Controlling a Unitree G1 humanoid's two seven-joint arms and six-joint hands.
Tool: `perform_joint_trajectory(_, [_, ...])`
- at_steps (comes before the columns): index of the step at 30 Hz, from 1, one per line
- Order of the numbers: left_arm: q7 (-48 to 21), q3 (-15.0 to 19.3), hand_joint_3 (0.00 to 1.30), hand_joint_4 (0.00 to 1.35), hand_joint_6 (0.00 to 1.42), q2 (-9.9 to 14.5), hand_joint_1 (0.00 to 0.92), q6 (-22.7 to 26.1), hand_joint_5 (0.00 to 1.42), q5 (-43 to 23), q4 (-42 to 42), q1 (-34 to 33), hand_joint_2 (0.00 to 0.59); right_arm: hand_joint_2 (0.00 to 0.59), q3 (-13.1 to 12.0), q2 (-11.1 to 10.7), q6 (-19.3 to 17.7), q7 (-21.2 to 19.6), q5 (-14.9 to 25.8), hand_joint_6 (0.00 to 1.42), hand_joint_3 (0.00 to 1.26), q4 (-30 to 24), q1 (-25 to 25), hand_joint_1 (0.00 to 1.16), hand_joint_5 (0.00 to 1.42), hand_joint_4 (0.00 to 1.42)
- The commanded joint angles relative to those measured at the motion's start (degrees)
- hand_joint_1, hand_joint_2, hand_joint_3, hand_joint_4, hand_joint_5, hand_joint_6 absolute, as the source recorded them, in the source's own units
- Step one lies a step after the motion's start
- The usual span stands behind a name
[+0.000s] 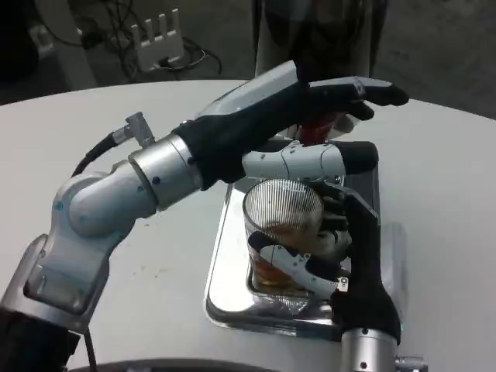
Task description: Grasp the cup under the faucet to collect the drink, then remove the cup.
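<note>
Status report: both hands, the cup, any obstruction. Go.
Right robot hand grips ribbed clear glass cup, amber drink inside, over shiny metal drip tray. Left robot hand reaches across above the cup, at the dispenser. Path upward crowded.

The cup (283,232) stands hemmed in on the metal tray (225,279): the right hand (349,263) wraps its near and right sides, and the left hand (310,132) reaches across just above its rim, below the dark dispenser (318,35) at the far side. The left forearm (147,186) bars the far left. Open white table (442,178) lies right of the tray, and more at the near left.
</note>
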Motion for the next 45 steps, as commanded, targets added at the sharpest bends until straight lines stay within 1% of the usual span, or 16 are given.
perform_joint_trajectory(1, [-0.61, 1.19, 0.22, 0.13, 0.15, 1.09, 0.0, 1.82, 0.19, -0.87, -1.77, 2.14, 0.011, 0.13, 1.17, 3.26, -1.25, -1.02, -1.34, 1.38, 0.83, -3.9, 3.32, 0.91, 1.21, 0.98])
perform_joint_trajectory(2, [-0.72, 1.53, 0.22, 0.13, 0.14, 0.99, 0.0, 2.34, 0.19, -1.56, -2.35, 2.5, 0.011, 0.123, 1.37, 3.12, -1.3, -0.81, -1.41, 1.39, 0.84, -4.53, 3.63, 0.91, 1.21, 0.99])
perform_joint_trajectory(5, [-1.06, 2.65, 0.1, 0.01, 0.12, 0.58, 0.0, 4.33, 0.12, -4.22, -4.34, 3.91, 0.011, 0.122, 2.1, 2.73, -1.24, -0.25, -2.1, 1.42, 0.84, -6.7, 5.01, 0.91, 1.22, 0.99])
perform_joint_trajectory(8, [-2.07, 3.07, 0.0, 0.0, 0.09, 0.31, 0.0, 6.71, 0.05, -6.86, -5.88, 4.69, 0.011, 0.121, 2.86, 2.72, -1.51, -0.01, -2.14, 1.42, 0.84, -9.18, 6.99, 0.91, 1.23, 1.0])
perform_joint_trajectory(9, [-2.49, 3.29, 0.0, 0.0, 0.06, 0.14, 0.0, 7.66, 0.01, -7.96, -6.39, 4.83, 0.011, 0.117, 3.22, 2.62, -1.61, -0.03, -2.32, 1.42, 0.85, -9.89, 7.59, 0.92, 1.23, 1.01])
perform_joint_trajectory(10, [-2.74, 3.44, 0.0, 0.0, 0.02, 0.06, 0.0, 8.34, 0.0, -8.72, -6.76, 4.92, 0.011, 0.115, 3.56, 2.55, -1.55, 0.12, -2.38, 1.42, 0.86, -10.52, 8.13, 0.92, 1.24, 1.01])
perform_joint_trajectory(12, [-2.99, 4.04, 0.0, 0.0, 0.0, -0.31, 0.0, 9.51, 0.0, -10.18, -7.36, 5.06, 0.011, 0.114, 4.14, 2.22, -1.17, 0.56, -2.76, 1.42, 0.86, -11.52, 8.91, 0.92, 1.25, 1.02])
perform_joint_trajectory(18, [-3.04, 5.89, 0.0, 0.0, 0.0, -1.5, 0.0, 11.4, 0.0, -14.71, -9.73, 6.3, 0.008, 0.109, 4.42, 1.96, -0.07, 1.38, -3.04, 1.42, 0.87, -12.63, 10.14, 0.92, 1.25, 1.02])
perform_joint_trajectory(20, [-3.15, 6.31, 0.0, 0.0, 0.0, -1.55, 0.0, 12.18, 0.0, -15.78, -10.49, 6.7, 0.007, 0.104, 4.45, 1.92, -0.15, 1.23, -3.11, 1.42, 0.87, -12.91, 10.68, 0.91, 1.25, 1.02])
perform_joint_trajectory(24, [-2.84, 7.49, 0.0, 0.0, 0.0, -1.22, 0.0, 15.3, 0.0, -18.28, -13.83, 8.32, 0.007, 0.103, 4.6, 1.98, -0.18, 1.12, -3.43, 1.42, 0.87, -13.49, 11.49, 0.91, 1.25, 1.02])
perform_joint_trajectory(30, [-2.36, 10.42, 0.0, 0.0, 0.0, -0.57, 0.0, 19.94, 0.0, -22.22, -20.02, 12.05, 0.007, 0.103, 4.6, 2.14, -0.2, 1.1, -3.68, 1.42, 0.87, -14.13, 12.23, 0.91, 1.23, 1.02])
perform_joint_trajectory(33, [-1.59, 11.74, 0.0, 0.0, 0.0, -0.56, 0.0, 20.35, 0.0, -23.0, -23.71, 14.22, 0.007, 0.103, 4.67, 2.1, -0.18, 1.23, -3.76, 1.42, 0.87, -14.64, 12.51, 0.91, 1.23, 1.02])
perform_joint_trajectory(37, [-0.47, 13.35, 0.0, 0.0, 0.0, 0.36, 0.0, 19.95, 0.0, -22.34, -27.74, 16.32, 0.009, 0.1, 4.81, 2.02, -0.3, 1.24, -3.89, 1.42, 0.87, -15.41, 13.01, 0.91, 1.23, 1.02])
perform_joint_trajectory(45, [1.03, 16.41, 0.0, 0.0, 0.0, 2.19, 0.0, 19.53, 0.0, -21.94, -31.82, 21.01, 0.014, 0.096, 5.45, 2.25, -0.52, 1.51, -3.88, 1.42, 0.87, -16.73, 14.2, 0.92, 1.23, 1.02])
